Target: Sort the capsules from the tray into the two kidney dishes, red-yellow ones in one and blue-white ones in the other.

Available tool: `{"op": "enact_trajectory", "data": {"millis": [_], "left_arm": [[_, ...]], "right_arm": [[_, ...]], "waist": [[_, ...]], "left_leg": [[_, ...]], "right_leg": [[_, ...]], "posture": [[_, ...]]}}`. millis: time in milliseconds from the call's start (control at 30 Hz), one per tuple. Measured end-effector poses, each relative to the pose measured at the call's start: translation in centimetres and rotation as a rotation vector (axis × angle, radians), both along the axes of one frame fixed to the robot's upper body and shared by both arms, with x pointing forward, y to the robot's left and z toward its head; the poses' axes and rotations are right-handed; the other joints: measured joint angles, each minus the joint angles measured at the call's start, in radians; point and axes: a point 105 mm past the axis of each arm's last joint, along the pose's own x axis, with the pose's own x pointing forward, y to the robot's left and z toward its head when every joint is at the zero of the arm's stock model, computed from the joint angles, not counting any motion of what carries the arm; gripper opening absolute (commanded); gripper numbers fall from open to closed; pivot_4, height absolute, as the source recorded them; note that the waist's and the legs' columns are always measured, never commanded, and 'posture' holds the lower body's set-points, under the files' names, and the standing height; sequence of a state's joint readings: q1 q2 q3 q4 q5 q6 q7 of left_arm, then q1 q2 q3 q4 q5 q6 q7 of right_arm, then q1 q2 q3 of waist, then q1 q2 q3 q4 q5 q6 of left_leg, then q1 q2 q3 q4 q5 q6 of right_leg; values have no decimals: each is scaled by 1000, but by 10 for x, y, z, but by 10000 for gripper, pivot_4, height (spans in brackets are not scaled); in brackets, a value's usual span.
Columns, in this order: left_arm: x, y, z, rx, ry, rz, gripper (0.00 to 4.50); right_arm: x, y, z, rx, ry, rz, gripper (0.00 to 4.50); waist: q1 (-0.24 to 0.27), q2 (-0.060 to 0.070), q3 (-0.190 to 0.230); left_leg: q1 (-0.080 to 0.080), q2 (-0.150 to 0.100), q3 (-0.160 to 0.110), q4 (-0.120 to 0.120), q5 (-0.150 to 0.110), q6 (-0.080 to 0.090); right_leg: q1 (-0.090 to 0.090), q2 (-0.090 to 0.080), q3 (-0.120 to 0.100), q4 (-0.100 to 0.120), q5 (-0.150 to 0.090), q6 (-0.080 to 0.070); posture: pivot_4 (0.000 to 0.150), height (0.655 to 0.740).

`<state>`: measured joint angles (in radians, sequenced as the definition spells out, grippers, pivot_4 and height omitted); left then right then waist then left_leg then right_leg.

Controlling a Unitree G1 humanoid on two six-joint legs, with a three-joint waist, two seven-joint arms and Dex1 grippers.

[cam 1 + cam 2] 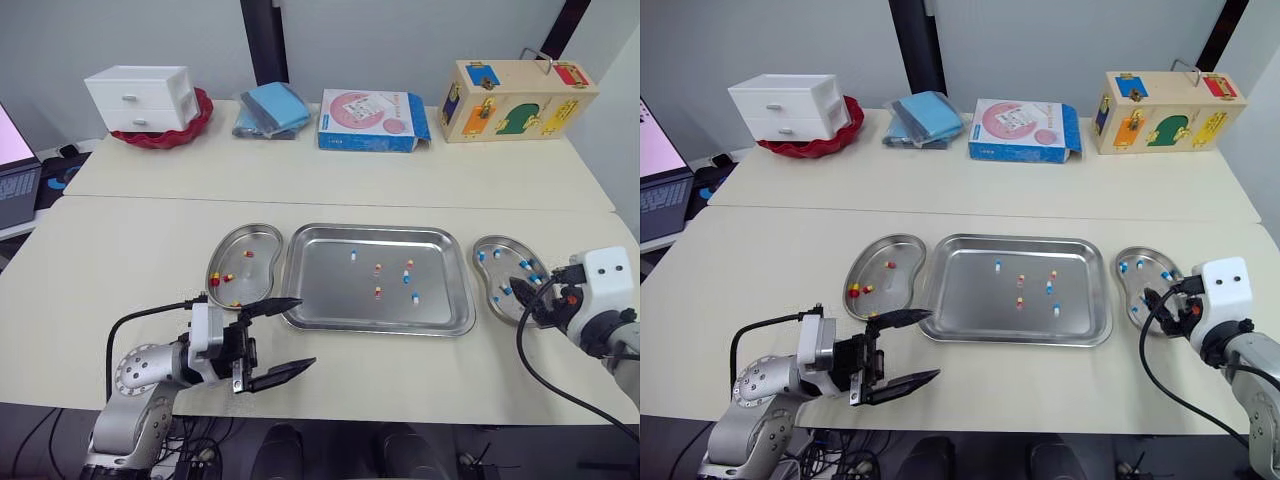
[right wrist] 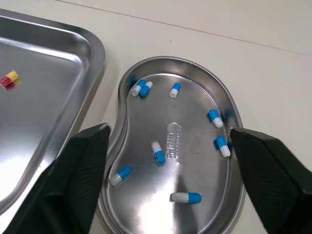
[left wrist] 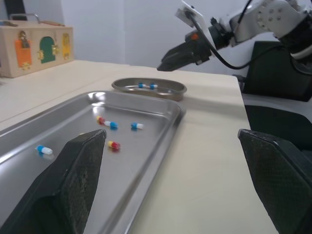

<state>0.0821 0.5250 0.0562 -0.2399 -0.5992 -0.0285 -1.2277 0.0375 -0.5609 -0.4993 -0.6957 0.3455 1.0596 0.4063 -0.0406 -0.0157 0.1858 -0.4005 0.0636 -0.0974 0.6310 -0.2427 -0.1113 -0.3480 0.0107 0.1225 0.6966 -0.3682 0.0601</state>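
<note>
The laptop (image 1: 14, 175) at nine o'clock is cut off; the right gripper (image 1: 526, 298) hides part of the three-o'clock kidney dish (image 1: 488, 272).

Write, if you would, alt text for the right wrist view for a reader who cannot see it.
The open right pincer hangs over a steel kidney dish holding several blue-white capsules. Beside the dish lies a corner of the steel tray with one red-yellow capsule in it.

Robot test lab
Pale bench (image 1: 130, 250), laptop (image 1: 15, 185) at left edge, wooden latch box (image 1: 515, 100) upper right, steel tray (image 1: 330, 290) at centre, plain wall (image 1: 400, 40) behind.
</note>
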Motion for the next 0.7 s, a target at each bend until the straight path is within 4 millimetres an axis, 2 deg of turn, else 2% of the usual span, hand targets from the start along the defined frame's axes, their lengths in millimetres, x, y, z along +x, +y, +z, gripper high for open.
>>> {"op": "enact_trajectory", "data": {"millis": [167, 233, 367, 500, 600, 667, 700], "left_arm": [[0, 2, 3, -9, -1, 38, 45000], [2, 11, 0, 25, 19, 122, 45000], [5, 49, -14, 183, 138, 336, 45000], [1, 90, -24, 302, 237, 521, 45000], [-1, 123, -32, 345, 319, 662, 45000], [-6, 144, -38, 359, 376, 732, 45000], [-7, 149, -39, 363, 387, 748, 45000]], "right_arm": [[-10, 6, -7, -52, 8, 87, 44642], [-18, 15, -9, -96, -18, 178, 44642], [-37, 37, -15, -136, -62, 378, 44642], [-61, 48, -27, -142, -11, 541, 44642], [-75, 46, -37, -114, 35, 596, 44642], [-78, 38, -42, -106, 50, 581, 44642], [-79, 35, -42, -106, 50, 571, 44642]], "waist": [[1, 0, 0], [1, 0, 0], [-2, 0, 0], [1, -1, 0], [4, -1, 0], [4, -1, 0], [4, -2, 0]], "left_leg": [[0, 0, 0, 0, 0, 0], [0, 0, 0, -1, 0, 0], [1, 1, -1, 0, 0, 0], [3, 0, -1, 0, 0, 0], [4, 0, -1, 0, 0, 0], [4, 0, 0, 0, 0, 0], [4, 0, 0, 0, 0, 0]], "right_leg": [[0, 0, 0, 0, 0, 0], [0, 0, 0, 0, 0, 0], [1, 0, 0, 0, 0, 0], [4, 0, -1, -1, 0, 0], [5, 0, -1, -1, -1, 0], [5, 0, -1, -1, -1, 0], [5, 0, 0, -1, -1, 0]], "posture": [[1500, 7302], [1500, 7302], [1500, 7302], [1500, 7302], [1500, 7302], [1500, 7302], [1500, 7302]]}}
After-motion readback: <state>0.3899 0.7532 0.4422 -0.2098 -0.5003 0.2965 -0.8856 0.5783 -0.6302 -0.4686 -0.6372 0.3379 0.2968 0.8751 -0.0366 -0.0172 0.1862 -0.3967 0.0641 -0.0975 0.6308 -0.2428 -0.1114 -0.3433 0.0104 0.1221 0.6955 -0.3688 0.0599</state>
